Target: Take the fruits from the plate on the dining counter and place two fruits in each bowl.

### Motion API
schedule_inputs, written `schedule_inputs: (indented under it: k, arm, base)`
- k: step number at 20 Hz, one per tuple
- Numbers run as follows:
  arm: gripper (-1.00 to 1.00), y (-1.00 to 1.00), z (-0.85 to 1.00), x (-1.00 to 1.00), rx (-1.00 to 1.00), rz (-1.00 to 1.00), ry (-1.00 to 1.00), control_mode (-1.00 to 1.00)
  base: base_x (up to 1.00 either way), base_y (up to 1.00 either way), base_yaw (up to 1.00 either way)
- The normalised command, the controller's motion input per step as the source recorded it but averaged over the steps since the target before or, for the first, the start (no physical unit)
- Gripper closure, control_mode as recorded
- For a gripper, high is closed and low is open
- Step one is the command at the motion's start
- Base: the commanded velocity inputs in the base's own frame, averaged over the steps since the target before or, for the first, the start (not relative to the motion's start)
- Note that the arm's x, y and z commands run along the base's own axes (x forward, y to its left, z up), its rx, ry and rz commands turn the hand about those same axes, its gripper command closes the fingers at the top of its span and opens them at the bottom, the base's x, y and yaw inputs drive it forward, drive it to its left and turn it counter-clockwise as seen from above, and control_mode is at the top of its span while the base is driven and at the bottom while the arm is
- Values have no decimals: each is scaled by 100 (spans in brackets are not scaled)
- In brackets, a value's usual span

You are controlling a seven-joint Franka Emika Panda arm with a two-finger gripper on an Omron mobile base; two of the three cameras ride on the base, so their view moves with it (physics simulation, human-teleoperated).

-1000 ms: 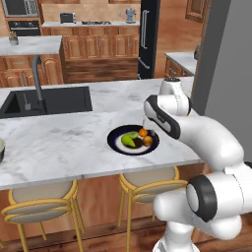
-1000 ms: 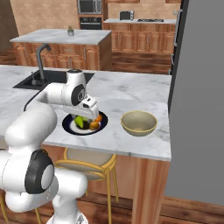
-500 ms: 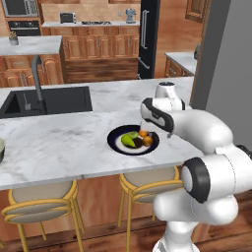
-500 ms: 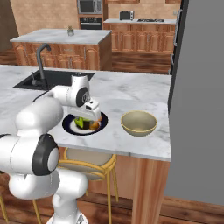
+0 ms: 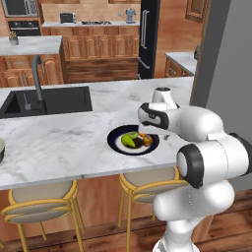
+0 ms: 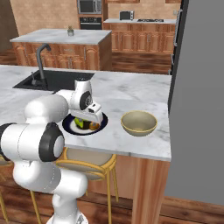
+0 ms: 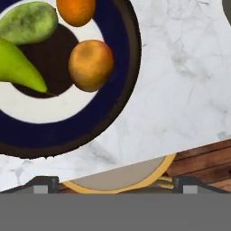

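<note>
On the dining counter the dark plate carries the fruits. The hand view shows them from above: a green pear, a yellow-green oblong one, an orange and a brownish-orange round one. My gripper hangs open just above the plate's right side, holding nothing; its fingertips stand wide apart. One cream bowl stands right of the plate. Another bowl peeks in at the counter's far left edge.
A black sink with a tap is set into the counter behind and left of the plate. Yellow-framed stools stand under the near edge. A grey wall bounds the counter's right end.
The hand has come down a little over the plate's right side and the elbow has risen. The jaws stay open; the fruits have not moved.
</note>
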Motion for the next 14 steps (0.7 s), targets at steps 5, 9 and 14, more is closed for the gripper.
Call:
schedule_inputs:
  k: [5, 9, 14]
  arm:
    - [-100, 0, -23, 31, 0, 0, 0, -100]
    - [-100, 5, -26, 32, 0, -1, 0, -100]
    - [-100, 7, -25, 28, 0, -1, 0, -100]
  base:
    - [0, 0, 0]
    - [0, 0, 0]
    - [0, 0, 0]
